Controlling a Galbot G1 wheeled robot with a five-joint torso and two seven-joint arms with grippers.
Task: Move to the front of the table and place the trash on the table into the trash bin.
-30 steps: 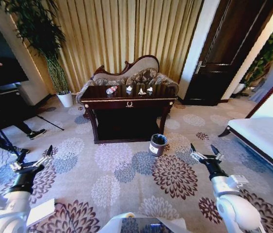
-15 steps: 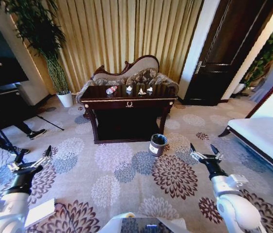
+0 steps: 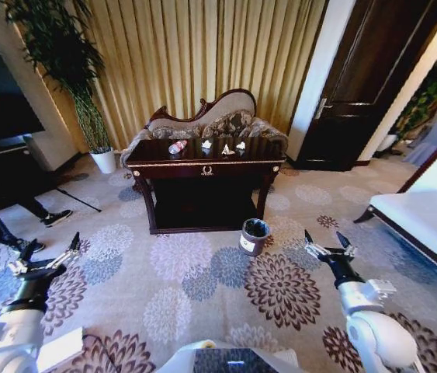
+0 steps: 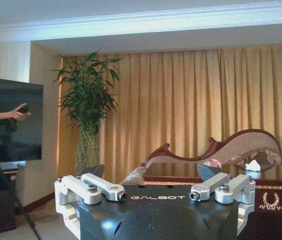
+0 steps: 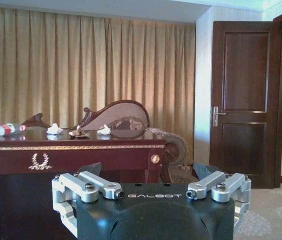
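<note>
Lying on table, trash — well beyond both pincers

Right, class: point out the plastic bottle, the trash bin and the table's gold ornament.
plastic bottle (image 3: 178,146): head view, on its clear body, lying on the table.
trash bin (image 3: 254,236): head view, on its dark side wall.
gold ornament (image 3: 206,170): head view, centre of the drawer front.

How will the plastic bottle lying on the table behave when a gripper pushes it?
The bottle lies on its side on the glossy table, so it would probably roll. It looks clear and mostly empty, so likely light and easily dented.
</note>
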